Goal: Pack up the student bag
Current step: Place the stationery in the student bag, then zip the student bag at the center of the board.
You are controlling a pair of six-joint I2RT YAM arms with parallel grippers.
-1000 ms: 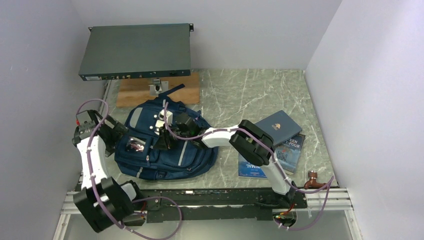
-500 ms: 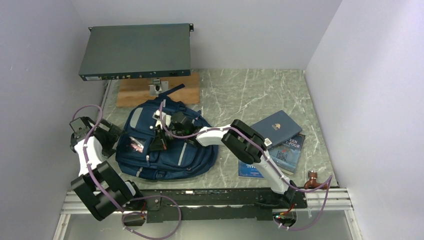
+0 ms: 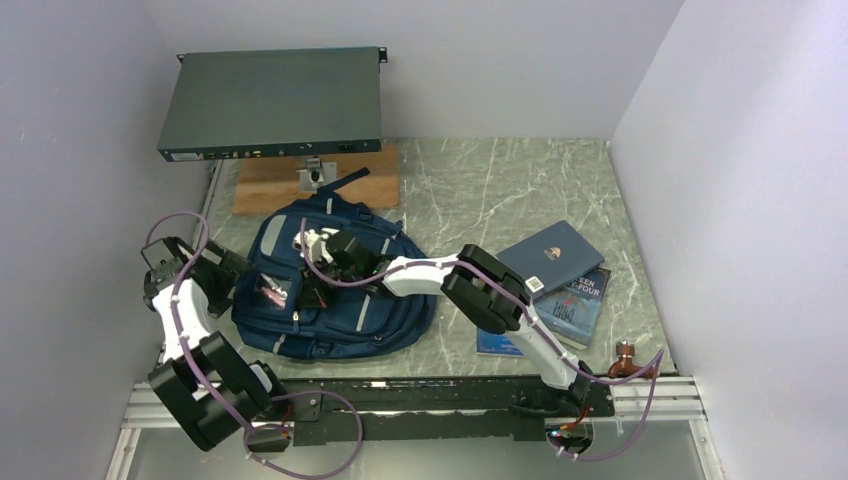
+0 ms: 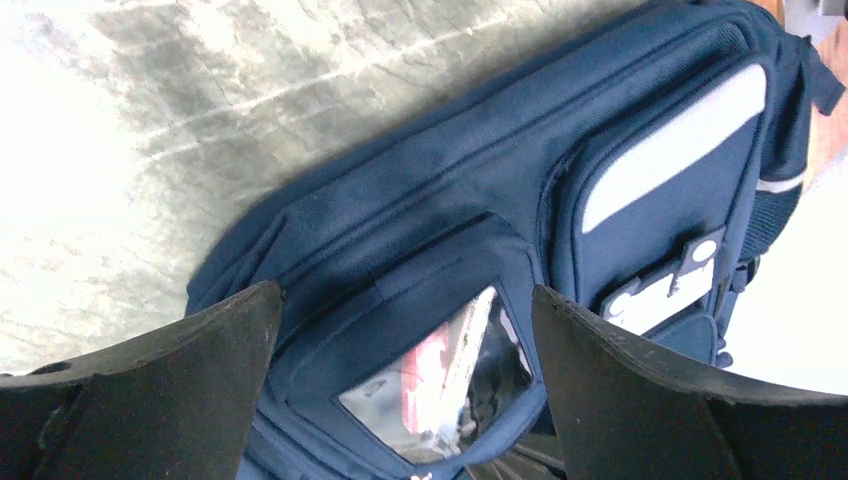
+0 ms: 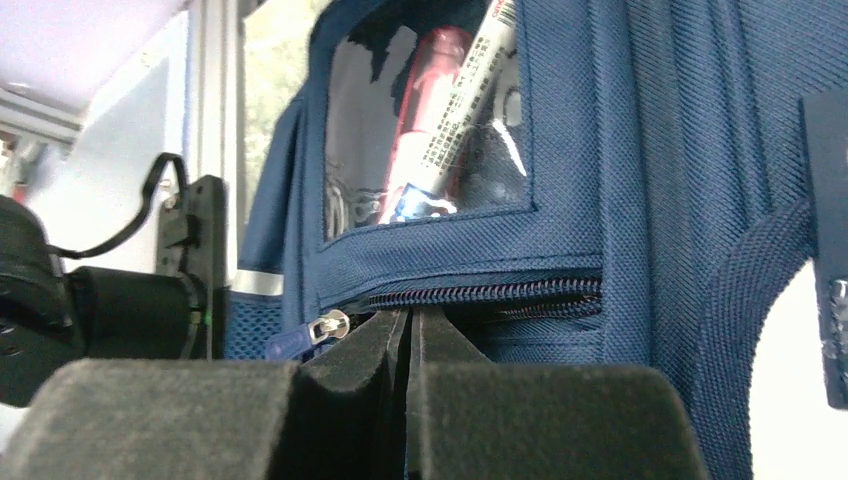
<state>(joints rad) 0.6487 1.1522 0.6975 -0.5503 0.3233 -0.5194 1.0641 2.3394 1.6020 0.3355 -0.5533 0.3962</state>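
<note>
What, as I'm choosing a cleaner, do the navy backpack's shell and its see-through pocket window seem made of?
Navy-blue backpack shell: matte woven cloth, likely nylon or polyester; ribbed weave shows. Clear pocket window: glossy plastic film; glare, pens visible through.

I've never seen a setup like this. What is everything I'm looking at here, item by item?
student bag: one, navy with grey stripes, lying centre-left on the table
pens: at least two, red and white, inside the bag's clear window pocket
zip pull: one, silver, just below that pocket
books: about three, blue shades, overlapping at the table's right
equipment box: one, dark grey, raised on a stand at back left
wooden board: one, brown, under that stand
copper fitting: one, near right edge
table: one, grey-green marble pattern
left gripper: one, black, open, by the bag's left side
right gripper: one, black, shut, at the pocket's zip
</note>
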